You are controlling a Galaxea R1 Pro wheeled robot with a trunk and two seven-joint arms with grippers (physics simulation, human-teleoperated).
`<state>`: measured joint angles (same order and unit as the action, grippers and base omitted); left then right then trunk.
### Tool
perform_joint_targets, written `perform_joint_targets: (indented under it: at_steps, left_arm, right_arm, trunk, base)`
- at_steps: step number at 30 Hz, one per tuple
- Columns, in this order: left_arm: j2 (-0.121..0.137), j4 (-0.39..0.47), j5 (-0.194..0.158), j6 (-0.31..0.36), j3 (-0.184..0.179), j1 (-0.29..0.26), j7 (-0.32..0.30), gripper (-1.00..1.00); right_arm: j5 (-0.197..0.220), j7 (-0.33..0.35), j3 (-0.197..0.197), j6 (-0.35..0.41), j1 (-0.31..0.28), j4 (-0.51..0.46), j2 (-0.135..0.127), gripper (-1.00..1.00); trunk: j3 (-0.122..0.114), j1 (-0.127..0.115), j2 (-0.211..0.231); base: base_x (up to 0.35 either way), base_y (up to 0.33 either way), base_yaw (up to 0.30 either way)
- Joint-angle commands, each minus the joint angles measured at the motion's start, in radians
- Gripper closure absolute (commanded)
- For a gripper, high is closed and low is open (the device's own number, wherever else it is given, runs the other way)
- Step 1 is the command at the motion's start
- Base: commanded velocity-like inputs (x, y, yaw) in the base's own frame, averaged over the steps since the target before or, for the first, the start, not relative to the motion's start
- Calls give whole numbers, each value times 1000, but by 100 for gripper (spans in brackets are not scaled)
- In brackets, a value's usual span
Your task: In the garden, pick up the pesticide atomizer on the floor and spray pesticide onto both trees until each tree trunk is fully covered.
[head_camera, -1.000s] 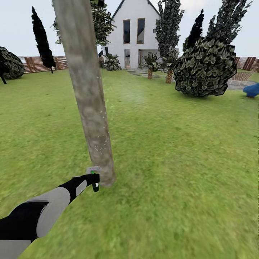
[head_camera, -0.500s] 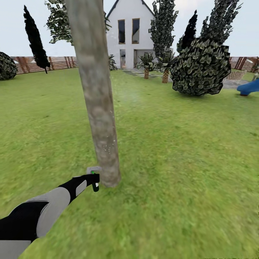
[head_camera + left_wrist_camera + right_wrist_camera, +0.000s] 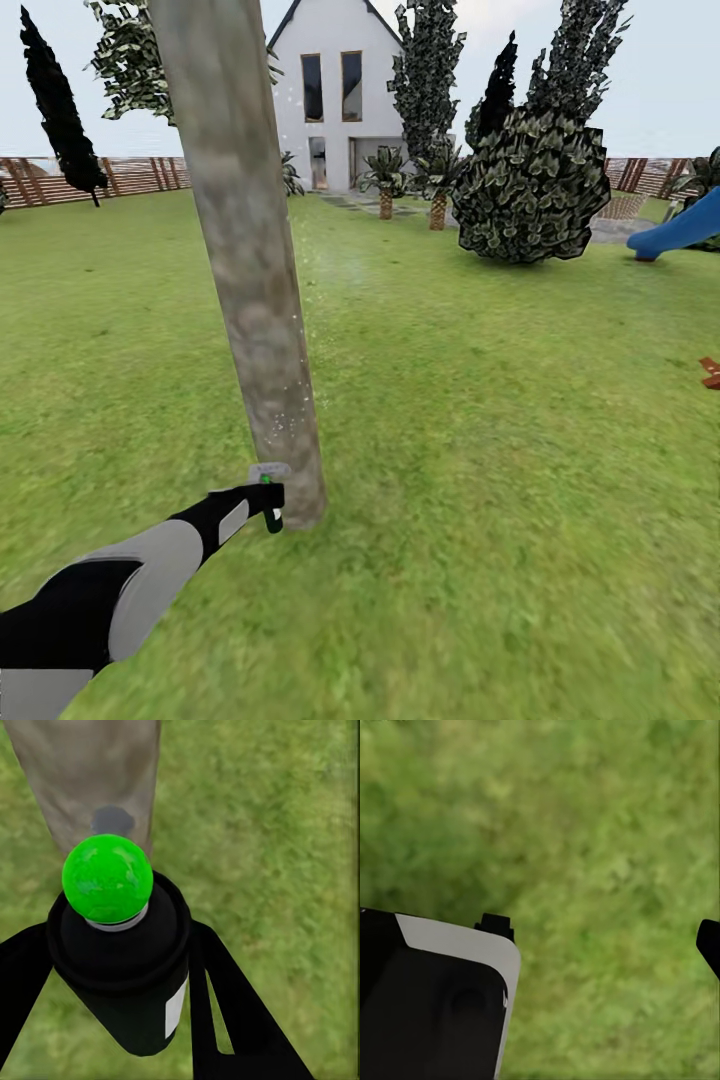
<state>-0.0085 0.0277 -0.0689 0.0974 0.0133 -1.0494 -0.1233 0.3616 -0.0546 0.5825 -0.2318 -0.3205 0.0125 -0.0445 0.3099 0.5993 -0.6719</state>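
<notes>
Here we reach our left arm [image 3: 130, 590] out from about seven o'clock toward the middle of the head view, where our left gripper [image 3: 268, 497] pinches the atomizer [image 3: 270, 505], a black bottle with a green cap, held just beside the foot of the tree trunk [image 3: 250, 270]. In the left wrist view the fingers [image 3: 225, 997] press against both sides of the bottle [image 3: 135, 967], and its green ball top [image 3: 108, 878] points at the grey-brown bark [image 3: 82, 772] close ahead, where a dark spot marks the trunk. Fine pale specks float along the trunk's right edge in the head view.

The trunk rises from the lawn [image 3: 500, 450] up toward eleven o'clock and out of the picture. Beyond it, near twelve o'clock, stands the white house [image 3: 330, 90], with the slat fence [image 3: 100, 178] running at ten o'clock. Toward one o'clock sits a round dark bush [image 3: 530, 190], and at two o'clock a blue slide [image 3: 685, 225].

Our right gripper [image 3: 607, 937] hangs over bare grass [image 3: 607, 832] in the right wrist view, its fingertips wide apart with nothing between them.
</notes>
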Motion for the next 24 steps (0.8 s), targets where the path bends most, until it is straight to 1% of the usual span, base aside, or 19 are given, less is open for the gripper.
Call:
perform_joint_targets:
  at_steps: [1, 3, 6, 8, 10, 11, 14, 19, 21, 23, 24]
  left_arm:
    - [0, 3, -8, 13, -1, -1, -3, 100]
    - [-1, 23, -9, 68, -5, 0, -4, 100]
    - [-1, 220, -10, 282, -3, 0, -4, 100]
    - [-1, 292, -11, 340, -5, -1, -4, 100]
    - [-1, 388, -11, 406, 0, -1, -4, 100]
    - [-1, 414, -11, 420, 2, -1, -4, 100]
    - [-1, 437, -11, 432, 1, -1, -4, 100]
    - [-2, 445, -11, 441, -7, 0, -5, 100]
    - [-4, 485, -11, 491, -8, -1, -5, 100]
    - [-5, 561, -10, 582, -7, 0, -5, 100]
    - [-5, 619, -10, 647, -6, -1, -5, 100]
  right_arm:
    - [7, -2, 9, -3, -1, 1, 0, -100]
    - [6, -2, 9, -2, -1, 1, 0, -100]
    - [5, -2, 10, -2, -1, 1, 0, -100]
    - [5, -2, 10, -2, -1, 2, 0, -100]
    - [5, -2, 10, -3, -1, 3, 0, -100]
    - [5, -2, 10, -3, -1, 3, 0, -100]
    - [5, -2, 9, -3, -1, 3, 0, -100]
    - [5, -2, 9, -3, -1, 3, 0, -100]
    - [5, -2, 9, -3, -1, 3, 0, -100]
    - [5, -2, 9, -3, 0, 3, 0, -100]
    - [5, -3, 9, -3, 0, 3, 0, -100]
  trunk:
    - [1, 0, -1]
    - [1, 0, -1]
    - [1, 0, -1]
    - [1, 0, -1]
    - [1, 0, -1]
    - [1, 0, -1]
    - [1, 0, -1]
    - [1, 0, -1]
    - [1, 0, -1]
    - [1, 0, -1]
    - [1, 0, -1]
  base:
    - [0, 0, 0]
    - [0, 0, 0]
    - [0, 0, 0]
    - [0, 0, 0]
    - [0, 0, 0]
    - [-89, 0, 0]
    - [-159, 2, 0]
    - [-127, 17, 0]
    - [-14, 2, 0]
    - [-6, 1, 0]
    - [-2, 0, 0]
